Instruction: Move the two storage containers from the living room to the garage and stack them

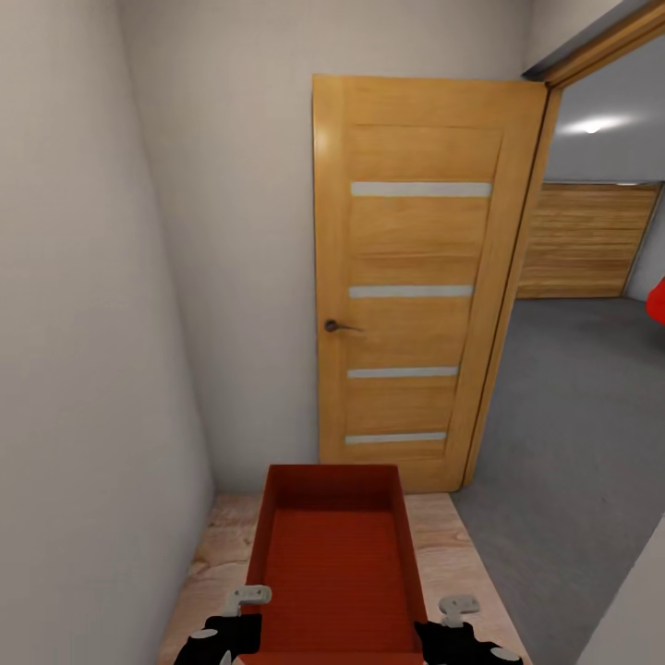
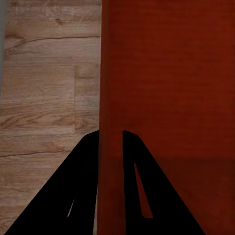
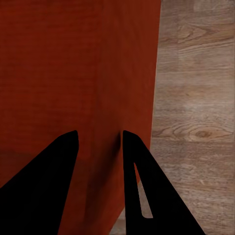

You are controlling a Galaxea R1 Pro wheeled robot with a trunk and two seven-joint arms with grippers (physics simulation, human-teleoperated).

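item: storage container [image 1: 337, 563], carried; my left gripper [image 2: 110, 139] and right gripper [image 3: 98, 139], jaws clenched astride opposite walls for level carrying toward garage past open door [image 1: 416, 277].

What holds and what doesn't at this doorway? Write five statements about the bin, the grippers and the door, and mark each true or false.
1. Both grippers grip the storage container, the left gripper on one side wall and the right gripper on the opposite wall. True.
2. The container is full of items. False: its inside is empty.
3. The wooden door stands open against the wall, with the grey concrete floor visible past the frame. True.
4. The floor directly below the container is concrete. False: both wrist views show wood planks under it.
5. The door has a round knob. False: it has a dark lever handle.
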